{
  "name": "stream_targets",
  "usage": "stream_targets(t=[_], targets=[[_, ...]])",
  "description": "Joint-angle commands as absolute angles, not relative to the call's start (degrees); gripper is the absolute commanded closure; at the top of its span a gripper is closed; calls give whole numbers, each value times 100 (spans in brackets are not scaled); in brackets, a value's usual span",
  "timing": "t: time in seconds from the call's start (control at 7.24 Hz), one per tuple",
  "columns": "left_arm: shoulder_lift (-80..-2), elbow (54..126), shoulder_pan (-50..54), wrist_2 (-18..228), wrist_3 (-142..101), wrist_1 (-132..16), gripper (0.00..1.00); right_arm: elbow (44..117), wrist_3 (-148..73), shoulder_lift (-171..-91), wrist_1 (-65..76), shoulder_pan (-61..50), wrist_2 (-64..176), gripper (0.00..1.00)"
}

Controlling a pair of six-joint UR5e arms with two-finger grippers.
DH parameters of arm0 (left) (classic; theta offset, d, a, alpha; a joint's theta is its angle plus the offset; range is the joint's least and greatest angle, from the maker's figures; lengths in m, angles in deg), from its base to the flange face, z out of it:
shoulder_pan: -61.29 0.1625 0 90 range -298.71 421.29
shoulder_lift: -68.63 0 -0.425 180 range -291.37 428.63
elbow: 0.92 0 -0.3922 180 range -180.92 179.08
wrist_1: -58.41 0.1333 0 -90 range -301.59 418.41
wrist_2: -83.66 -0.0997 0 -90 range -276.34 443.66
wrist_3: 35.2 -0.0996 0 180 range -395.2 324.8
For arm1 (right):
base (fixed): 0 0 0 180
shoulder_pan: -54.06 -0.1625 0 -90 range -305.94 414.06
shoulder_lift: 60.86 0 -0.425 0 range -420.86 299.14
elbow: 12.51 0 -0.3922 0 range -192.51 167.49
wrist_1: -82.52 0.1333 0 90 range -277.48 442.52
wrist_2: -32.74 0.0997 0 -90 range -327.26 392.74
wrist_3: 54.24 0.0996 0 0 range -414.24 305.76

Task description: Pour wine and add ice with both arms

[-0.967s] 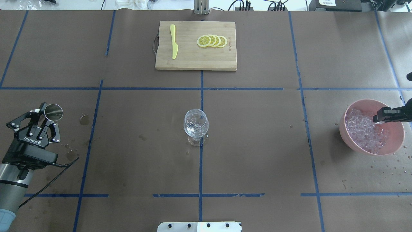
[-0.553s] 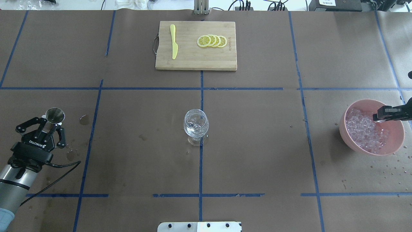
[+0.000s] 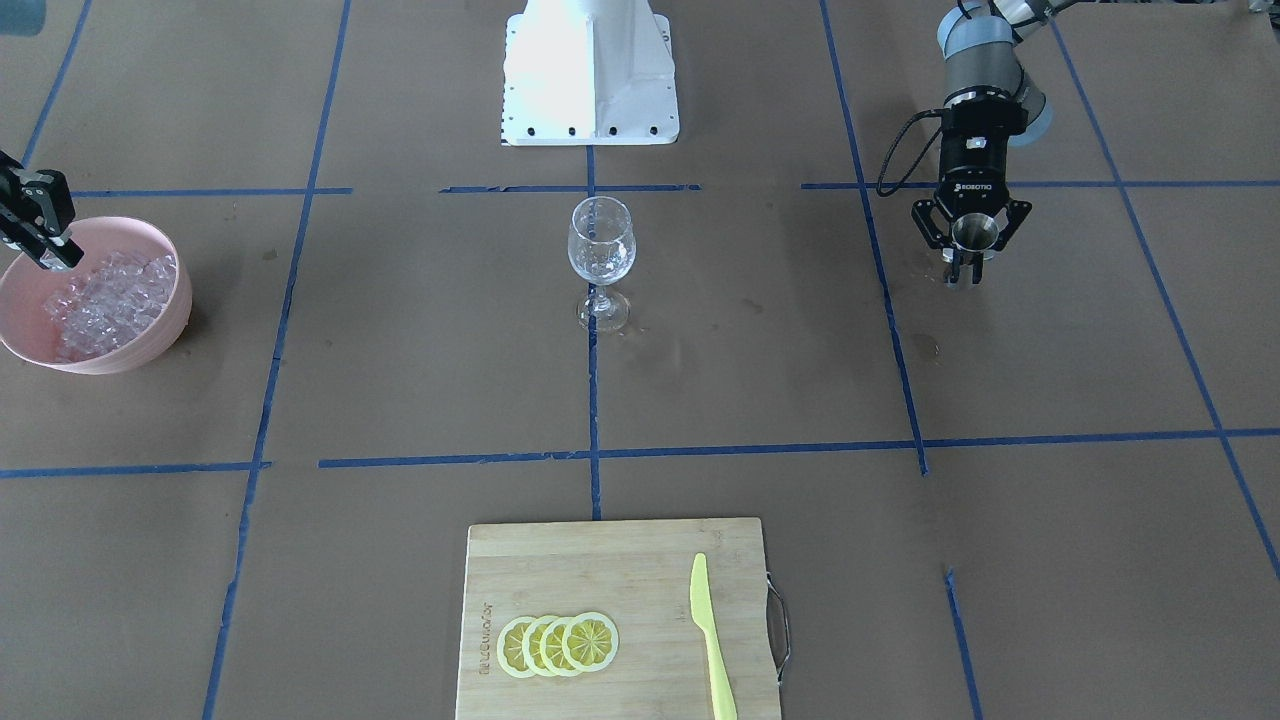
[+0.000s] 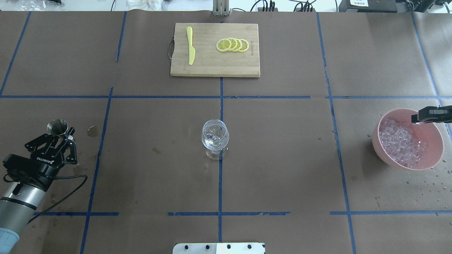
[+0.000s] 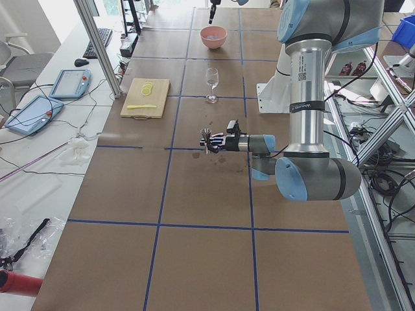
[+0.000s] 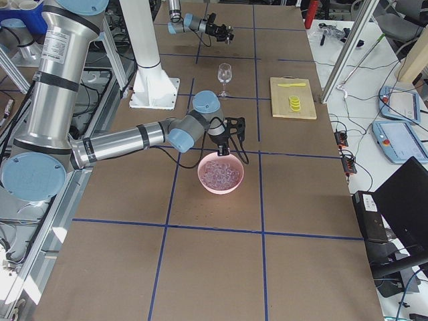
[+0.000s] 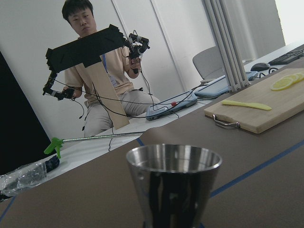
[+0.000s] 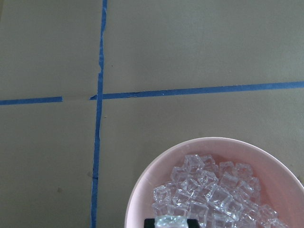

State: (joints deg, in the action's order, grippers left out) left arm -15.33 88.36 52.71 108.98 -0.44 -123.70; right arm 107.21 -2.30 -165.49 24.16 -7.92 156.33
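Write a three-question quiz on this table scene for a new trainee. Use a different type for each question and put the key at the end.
1. Multiple choice: what does the left gripper hold?
A. a yellow plastic knife
B. a shiny steel measuring cup
C. a lemon slice

2. True or false: the clear stemmed wine glass stands upright on the brown table cover, apart from the bamboo cutting board.

3. Fill in the blank: the right gripper, gripping one clear ice cube, hovers over the ____ round bowl.

Key: 1 B; 2 true; 3 pink.
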Motion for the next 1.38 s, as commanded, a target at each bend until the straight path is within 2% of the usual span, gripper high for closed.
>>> stream_targets(t=[0.0,1.24], targets=[[-2125,8339,5294,10853,592,-12370,100,11088,-230,-16458,2416,-1480,16190,100],[-2067,8275,5259,11027,1258,-12309,100,11167,-186,-16387,2434,-1713,16458,100]])
